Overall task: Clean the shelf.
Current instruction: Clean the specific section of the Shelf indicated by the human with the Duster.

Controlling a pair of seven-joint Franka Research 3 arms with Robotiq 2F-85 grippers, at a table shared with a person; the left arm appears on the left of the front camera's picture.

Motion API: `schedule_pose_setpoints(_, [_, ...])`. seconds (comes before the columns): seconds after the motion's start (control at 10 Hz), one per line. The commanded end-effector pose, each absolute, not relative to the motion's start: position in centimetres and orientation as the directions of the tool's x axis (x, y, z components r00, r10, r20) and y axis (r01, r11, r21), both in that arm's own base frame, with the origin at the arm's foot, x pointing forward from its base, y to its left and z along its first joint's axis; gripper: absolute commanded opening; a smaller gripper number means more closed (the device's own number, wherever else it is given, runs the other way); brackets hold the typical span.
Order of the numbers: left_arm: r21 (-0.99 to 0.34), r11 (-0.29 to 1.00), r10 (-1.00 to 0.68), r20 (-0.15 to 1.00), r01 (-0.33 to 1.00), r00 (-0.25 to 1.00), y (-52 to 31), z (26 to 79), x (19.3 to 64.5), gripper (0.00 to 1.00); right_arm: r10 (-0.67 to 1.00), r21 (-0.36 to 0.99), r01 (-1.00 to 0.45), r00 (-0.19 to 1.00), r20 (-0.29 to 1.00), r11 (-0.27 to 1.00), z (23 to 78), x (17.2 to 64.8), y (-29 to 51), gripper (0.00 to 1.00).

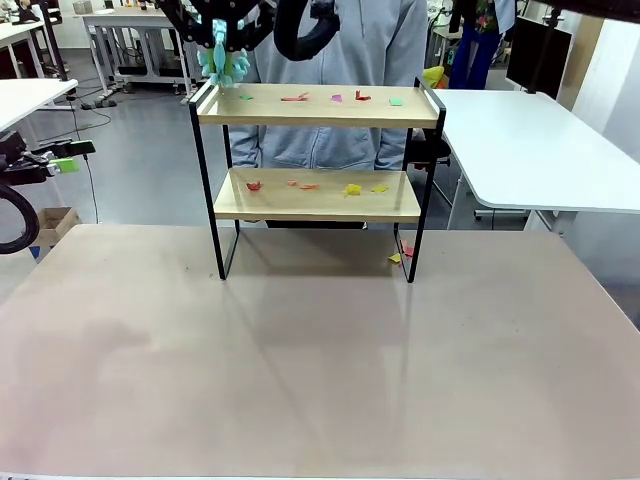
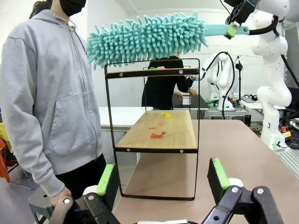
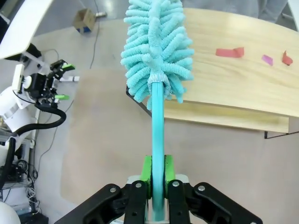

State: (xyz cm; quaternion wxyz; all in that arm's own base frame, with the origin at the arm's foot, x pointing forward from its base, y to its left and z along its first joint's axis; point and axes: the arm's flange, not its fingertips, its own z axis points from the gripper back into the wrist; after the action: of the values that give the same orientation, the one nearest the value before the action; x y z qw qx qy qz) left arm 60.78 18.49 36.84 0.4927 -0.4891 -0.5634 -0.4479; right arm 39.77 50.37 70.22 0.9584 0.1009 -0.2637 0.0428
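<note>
Right wrist view, nearest first: my right gripper (image 3: 158,170) is clamped on the thin handle of a teal duster (image 3: 156,56), with a green pad pressed against it from each side. Straight ahead of those fingers, the fluffy head hangs over one end of the shelf (image 3: 233,88), above the corner of its top board. I can't tell whether the fibres touch the wood. Farther along that board, past the duster head, lie red and purple paper scraps (image 3: 230,52).

My left gripper (image 2: 161,179) sits off to the side with its jaws wide apart and nothing between them. Ahead of it the shelf stands end-on on the beige table (image 2: 243,154), and red and yellow bits (image 2: 158,135) lie on the lower board. To the left of these fingers, close beside the shelf, stands a person in a grey hoodie (image 2: 51,102). Beyond the shelf, another person in black (image 2: 163,91) leans at a farther table.
</note>
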Motion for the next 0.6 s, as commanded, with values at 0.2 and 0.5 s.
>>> schedule_pose_setpoints(0.2, [0.03, 0.116, 0.105, 0.994, 0.993, -0.042, 18.4, 37.2, 60.6, 1.0, 0.02, 0.151, -0.102, 0.884, 0.467, 0.983, 69.1, 39.5, 52.2, 0.13])
schedule_pose_setpoints(0.5, [0.03, 0.116, 0.105, 0.994, 0.993, -0.042, 18.4, 37.2, 60.6, 1.0, 0.012, 0.16, -0.094, 0.893, 0.45, 0.983, 68.6, 39.4, 51.5, 0.13])
